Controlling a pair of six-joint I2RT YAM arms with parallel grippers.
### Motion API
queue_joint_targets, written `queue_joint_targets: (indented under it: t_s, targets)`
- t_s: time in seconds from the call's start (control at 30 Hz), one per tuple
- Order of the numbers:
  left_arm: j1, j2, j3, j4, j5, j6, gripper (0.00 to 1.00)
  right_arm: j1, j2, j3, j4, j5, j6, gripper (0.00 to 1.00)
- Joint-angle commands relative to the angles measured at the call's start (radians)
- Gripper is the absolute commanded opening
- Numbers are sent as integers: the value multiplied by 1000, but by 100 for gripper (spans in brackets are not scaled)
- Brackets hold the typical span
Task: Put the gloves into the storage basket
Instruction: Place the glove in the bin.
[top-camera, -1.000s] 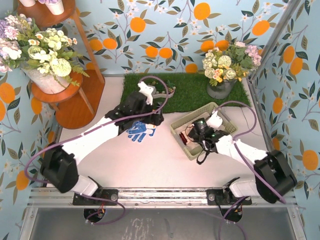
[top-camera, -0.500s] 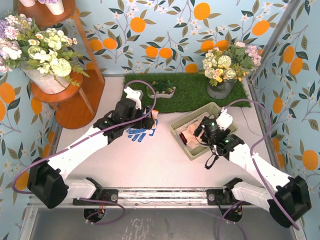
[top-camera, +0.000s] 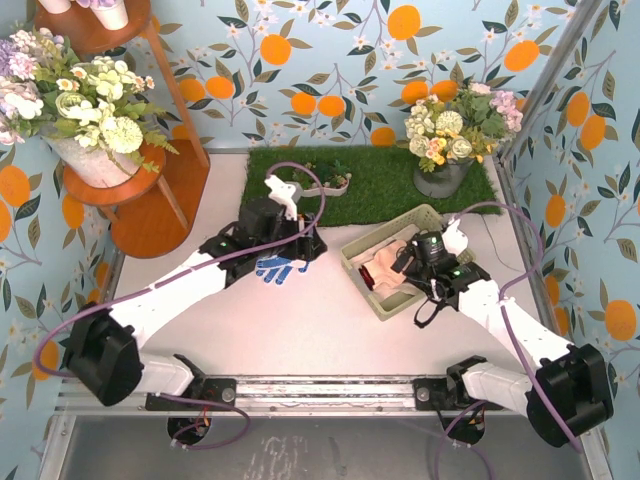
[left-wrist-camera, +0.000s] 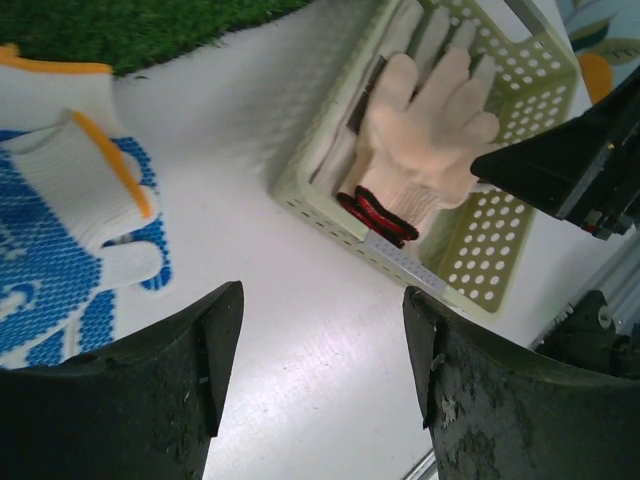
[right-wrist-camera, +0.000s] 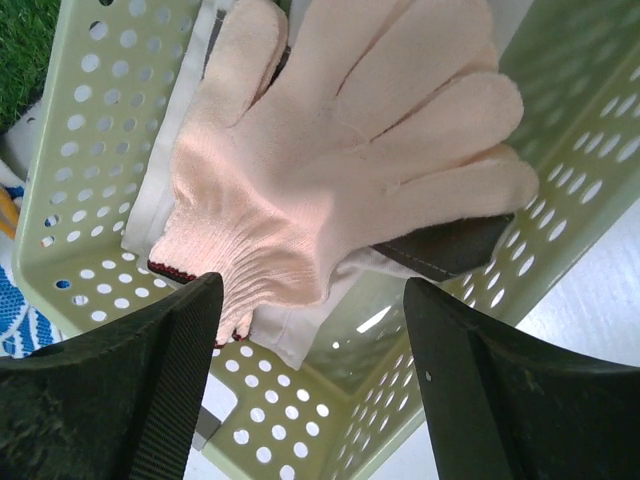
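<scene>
Obs., left arm: your left gripper (left-wrist-camera: 320, 335) has its jaws apart with nothing between them. It hangs over bare white table (top-camera: 300, 320), and only tabletop shows in the gap.

Just beside the left finger (left-wrist-camera: 150, 400) lies the blue-and-white glove (left-wrist-camera: 50, 270), flat on the table with its orange-edged cuff folded over on top. From the top view you see this glove (top-camera: 275, 268) left of the table's centre, close to the near edge of the grass mat (top-camera: 380, 185) and partly under the gripper (top-camera: 290, 250). It is outside the basket.

Obs., right arm: your right gripper (right-wrist-camera: 310, 300) is also spread wide and grips nothing. It sits above the storage basket (right-wrist-camera: 90, 150), looking down into it.

Directly below is a peach glove (right-wrist-camera: 340, 170), lying loose inside the basket, fingers spread toward the far wall. Its cuff end, with a thin red trim, lies up against the near wall. Under it you can make out a grey-and-cream glove (right-wrist-camera: 445, 248), mostly covered. I cannot tell whether more lies beneath.

Layout: the storage basket (top-camera: 385, 231) stands on the right half of the table, turned at an angle, its far corner by the mat's near edge. A flower pot (top-camera: 445, 150) stands on the mat's right end, well apart from both grippers.
</scene>
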Motion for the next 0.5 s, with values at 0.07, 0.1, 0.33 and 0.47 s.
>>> queue_joint_targets:
  t_s: [0.07,0.1,0.33,0.47]
  targets:
    - [-50,87,54,192,114,-43,65,-2,-26,33,-25,-11,153,68]
    - [-59,104,62,201,117,-43,64,-2,-21,32,-28,-7,163,68]
    - [-115,234,130,270,159,-50,54,-1,25,25,-28,40,215,63]
    - [-139,310,177,291,171,-55,49,0,65,6,20,49,233,58]
